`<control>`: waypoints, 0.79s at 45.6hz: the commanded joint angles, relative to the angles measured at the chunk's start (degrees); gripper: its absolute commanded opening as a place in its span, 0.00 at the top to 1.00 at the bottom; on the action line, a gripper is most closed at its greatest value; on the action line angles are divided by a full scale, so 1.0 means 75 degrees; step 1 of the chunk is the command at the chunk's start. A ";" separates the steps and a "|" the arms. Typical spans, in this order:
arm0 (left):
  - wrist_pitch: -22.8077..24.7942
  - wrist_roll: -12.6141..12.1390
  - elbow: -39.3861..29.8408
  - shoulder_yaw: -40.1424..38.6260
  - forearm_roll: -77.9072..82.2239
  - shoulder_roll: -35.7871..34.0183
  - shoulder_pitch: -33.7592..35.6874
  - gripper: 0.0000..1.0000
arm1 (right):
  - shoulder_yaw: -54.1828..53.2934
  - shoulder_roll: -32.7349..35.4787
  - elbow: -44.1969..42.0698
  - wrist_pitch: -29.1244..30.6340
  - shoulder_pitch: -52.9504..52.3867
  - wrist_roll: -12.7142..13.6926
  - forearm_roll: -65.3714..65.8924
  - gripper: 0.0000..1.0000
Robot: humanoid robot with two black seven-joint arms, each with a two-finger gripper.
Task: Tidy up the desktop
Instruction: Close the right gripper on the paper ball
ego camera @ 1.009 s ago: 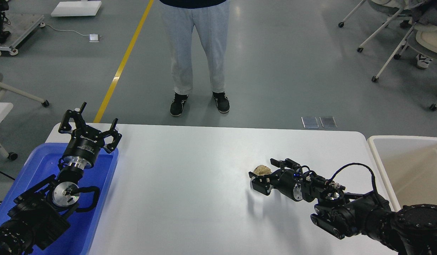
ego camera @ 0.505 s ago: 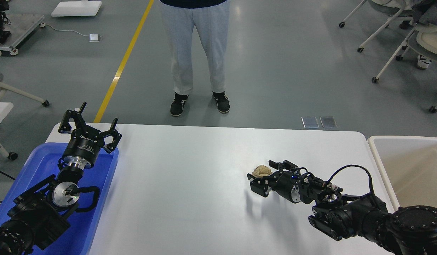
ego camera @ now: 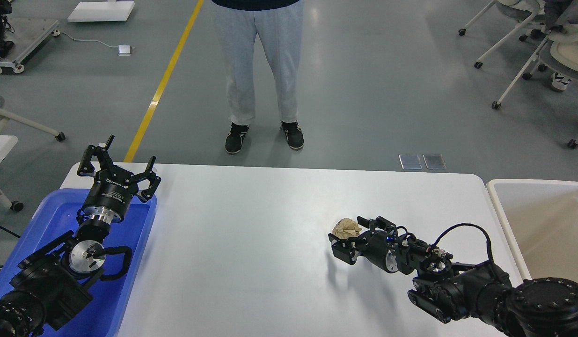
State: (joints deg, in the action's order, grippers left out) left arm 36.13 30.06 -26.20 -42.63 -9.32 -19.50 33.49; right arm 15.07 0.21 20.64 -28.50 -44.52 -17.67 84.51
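The white desktop fills the middle of the head view. A crumpled beige paper ball lies on it at the right of centre. My right gripper comes in from the lower right, low over the desktop. Its jaws are spread on either side of the ball, and I cannot tell whether they touch it. My left gripper is open and empty, held above the far edge of the blue tray at the left.
A beige-white rimmed bin stands beside the desktop's right end. A person stands just beyond the far edge. Wheeled chairs are at the back right. A yellow floor line runs at the back left.
My right gripper has sunk slightly and stayed open around the paper ball, which now shows more fully between the fingers. The left arm has not moved.
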 commanded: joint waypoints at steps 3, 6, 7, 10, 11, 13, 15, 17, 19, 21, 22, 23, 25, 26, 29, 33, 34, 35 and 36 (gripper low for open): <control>0.0000 0.0000 -0.0011 0.0000 0.0000 -0.0001 0.0000 0.00 | 0.0017 -0.0028 -0.0291 -0.0021 0.0042 0.0000 -0.0007 0.02; 0.0000 0.0000 0.0000 0.0000 0.0000 -0.0001 0.0000 0.00 | 0.0017 -0.0028 -0.0303 0.0014 0.0042 0.0012 -0.0007 0.11; 0.0000 0.0000 0.0000 0.0000 0.0000 -0.0001 0.0000 0.00 | 0.0017 -0.0028 -0.0303 0.0038 0.0042 0.0000 -0.0007 0.16; 0.0000 0.0000 0.0000 0.0000 0.0000 -0.0001 0.0000 0.00 | 0.0029 -0.0028 -0.0303 0.0050 0.0042 0.0000 -0.0007 0.27; 0.0000 0.0000 0.0000 0.0000 0.0000 -0.0001 0.0000 0.00 | 0.0041 -0.0028 -0.0303 0.0061 0.0053 0.0000 -0.0007 0.33; 0.0000 0.0000 0.0000 0.0000 0.0000 0.0011 0.0000 0.00 | 0.0099 -0.0028 -0.0291 0.0073 0.0042 0.0000 -0.0007 0.40; 0.0000 0.0000 0.0000 0.0000 0.0000 -0.0001 0.0000 0.00 | 0.0181 -0.0028 -0.0291 0.0073 0.0042 0.0000 -0.0030 0.43; 0.0000 0.0000 0.0000 0.0000 0.0000 -0.0001 0.0000 0.00 | 0.0251 -0.0028 -0.0291 0.0062 0.0053 0.0000 -0.0030 0.49; 0.0000 0.0000 0.0000 0.0000 0.0000 0.0011 0.0000 0.00 | 0.0298 -0.0028 -0.0279 0.0061 0.0054 0.0000 -0.0042 0.55; 0.0000 0.0000 0.0000 0.0000 0.0000 0.0011 0.0000 0.00 | 0.0357 -0.0028 -0.0279 0.0073 0.0065 0.0000 -0.0088 0.62; 0.0000 0.0000 0.0000 0.0000 0.0000 -0.0001 0.0000 0.00 | 0.0404 -0.0028 -0.0268 0.0073 0.0077 -0.0012 -0.0123 0.68; 0.0000 0.0000 0.0000 0.0000 0.0000 -0.0001 0.0000 0.00 | 0.0451 -0.0028 -0.0268 0.0073 0.0089 -0.0023 -0.0159 0.76; 0.0000 0.0000 0.0000 0.0000 0.0000 -0.0001 0.0000 0.00 | 0.0533 -0.0028 -0.0279 0.0108 0.0077 -0.0082 -0.0275 0.94; 0.0000 0.0000 -0.0011 0.0000 0.0000 0.0011 0.0000 0.00 | 0.0579 -0.0028 -0.0279 0.0120 0.0077 -0.0105 -0.0334 1.00; 0.0000 0.0000 0.0000 0.0000 0.0000 0.0011 0.0000 0.00 | 0.0685 -0.0028 -0.0279 0.0179 0.0065 -0.0199 -0.0568 1.00; 0.0000 0.0000 0.0000 0.0000 0.0000 0.0011 0.0000 0.00 | 0.0802 -0.0028 -0.0291 0.0179 0.0007 -0.0269 -0.0745 1.00; 0.0011 0.0000 0.0000 0.0000 0.0000 -0.0001 0.0000 0.00 | 0.0814 -0.0028 -0.0291 0.0179 -0.0005 -0.0293 -0.0780 1.00; 0.0011 0.0000 0.0000 0.0000 0.0000 -0.0001 0.0000 0.00 | 0.0826 -0.0028 -0.0291 0.0179 -0.0005 -0.0305 -0.0792 1.00; 0.0011 0.0000 0.0000 0.0000 0.0000 -0.0001 0.0000 0.00 | 0.0826 -0.0028 -0.0291 0.0179 -0.0017 -0.0328 -0.0827 1.00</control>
State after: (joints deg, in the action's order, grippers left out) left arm 36.12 30.06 -26.20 -42.63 -9.32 -19.49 33.49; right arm 19.27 0.01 18.54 -27.55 -44.18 -18.77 81.33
